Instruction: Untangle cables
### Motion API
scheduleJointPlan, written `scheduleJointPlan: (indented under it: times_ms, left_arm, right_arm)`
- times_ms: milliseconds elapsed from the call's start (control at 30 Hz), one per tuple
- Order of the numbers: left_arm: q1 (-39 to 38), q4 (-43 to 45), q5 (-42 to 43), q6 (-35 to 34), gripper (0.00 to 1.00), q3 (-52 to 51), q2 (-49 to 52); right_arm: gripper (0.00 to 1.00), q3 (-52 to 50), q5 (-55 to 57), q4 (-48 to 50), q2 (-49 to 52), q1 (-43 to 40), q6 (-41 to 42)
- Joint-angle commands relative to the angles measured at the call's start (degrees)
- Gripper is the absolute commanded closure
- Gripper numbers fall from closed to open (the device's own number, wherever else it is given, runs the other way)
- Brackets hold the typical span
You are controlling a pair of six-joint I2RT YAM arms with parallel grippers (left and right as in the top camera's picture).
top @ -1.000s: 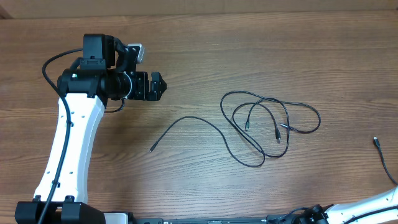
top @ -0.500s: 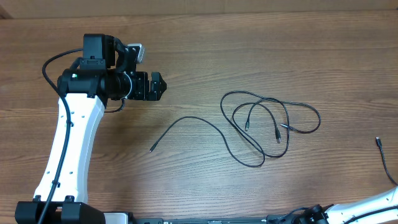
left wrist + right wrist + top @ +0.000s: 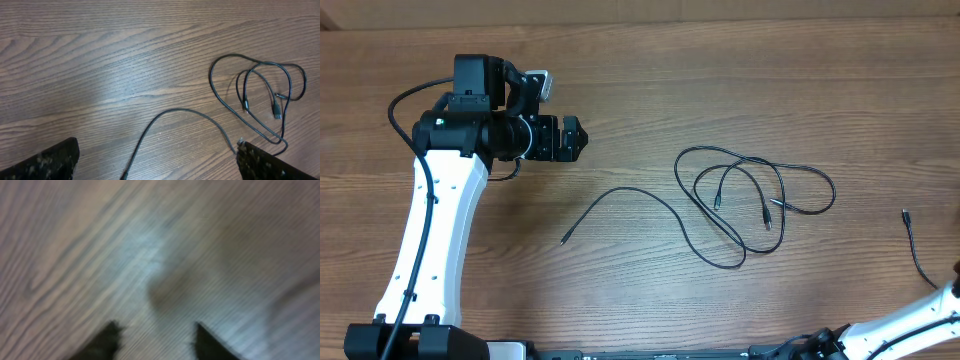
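A tangle of thin black cables (image 3: pixel 750 200) lies in loops right of the table's middle. One cable (image 3: pixel 620 195) runs out of it to the left and ends in a plug near the front. Both show in the left wrist view, the tangle (image 3: pixel 260 95) and the single cable (image 3: pixel 170 117). A separate cable (image 3: pixel 915 250) lies at the far right and curves toward the right arm. My left gripper (image 3: pixel 575 138) is open and empty, well left of the tangle. In the blurred right wrist view, my right gripper (image 3: pixel 156 337) has its tips apart over bare wood.
The wooden table (image 3: pixel 650 70) fills every view. The left arm's white link (image 3: pixel 435 230) crosses the left side. The right arm's white link (image 3: pixel 920 325) enters at the bottom right corner.
The plug end of the far-right cable has shifted left and slightly back. The right arm has come further into the overhead view. The left arm and the tangle have not moved.
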Motion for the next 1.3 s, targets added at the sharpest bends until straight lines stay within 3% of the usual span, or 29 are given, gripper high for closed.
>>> scheduleJointPlan:
  times_ms: [0,33,67,367,633,933,1267]
  left_arm:
    - [-0.37,0.04,0.02,0.66,0.00,0.44,0.00]
    - [-0.37,0.04,0.02,0.66,0.00,0.44,0.00]
    - [-0.37,0.04,0.02,0.66,0.00,0.44,0.00]
    - [-0.37,0.04,0.02,0.66,0.00,0.44,0.00]
    - [-0.37,0.04,0.02,0.66,0.00,0.44,0.00]
    - [-0.37,0.04,0.02,0.66,0.00,0.44,0.00]
    - [-0.37,0.04,0.02,0.66,0.00,0.44,0.00]
  right_arm:
    - [0.12,0.26,4.20,-0.20,0.37,0.85,-0.17]
    - [0.02,1.22,4.24,-1.57,0.37,0.94,-0.24]
    - [0.00,2.34,4.26,-3.39,0.37,0.94,-0.24]
    - [0.00,10.27,5.01,-12.44,0.35,-1.75,0.61]
    - [0.00,14.27,17.38,-20.55,0.37,-3.10,0.63]
    - [0.00,5.31,8.79,-13.75,0.37,-10.95,-0.07]
    - [0.02,3.13,3.78,-12.94,0.37,-8.04,-0.02]
